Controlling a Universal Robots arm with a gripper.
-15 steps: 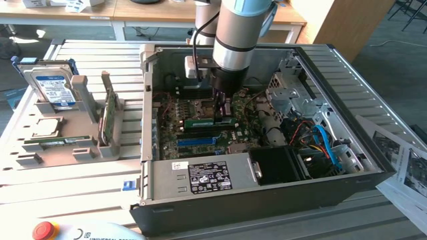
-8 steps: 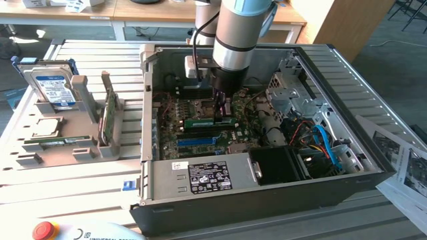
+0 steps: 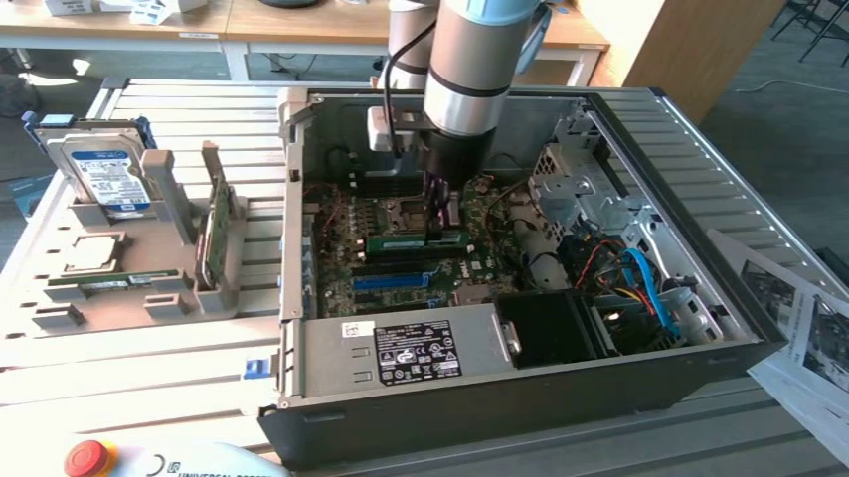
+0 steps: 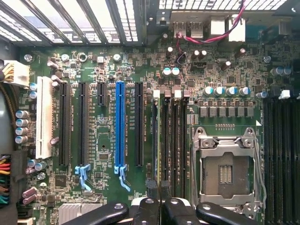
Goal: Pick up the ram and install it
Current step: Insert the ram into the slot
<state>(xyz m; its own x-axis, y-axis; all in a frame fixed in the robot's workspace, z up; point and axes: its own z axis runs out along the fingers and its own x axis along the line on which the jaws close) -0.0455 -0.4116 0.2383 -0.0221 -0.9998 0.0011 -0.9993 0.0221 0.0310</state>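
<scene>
The ram (image 3: 398,241) is a narrow green stick lying along the memory slots of the motherboard (image 3: 345,214) inside the open PC case. My gripper (image 3: 438,231) reaches straight down onto it, fingers shut on its upper edge near the middle. In the wrist view the ram (image 4: 159,154) appears edge-on as a thin strip running along the black memory slots (image 4: 176,140), and my gripper (image 4: 158,188) pinches it between two black fingertips. I cannot tell whether the stick is fully seated in its slot.
A blue slot (image 4: 120,126) and the CPU socket (image 4: 227,168) flank the memory slots. The power supply (image 3: 398,353) and cables (image 3: 637,278) crowd the case. At the exterior view's left, a grey tray (image 3: 199,298) holds a second green stick (image 3: 113,281), a hard drive (image 3: 106,174) and an upright green card (image 3: 213,234).
</scene>
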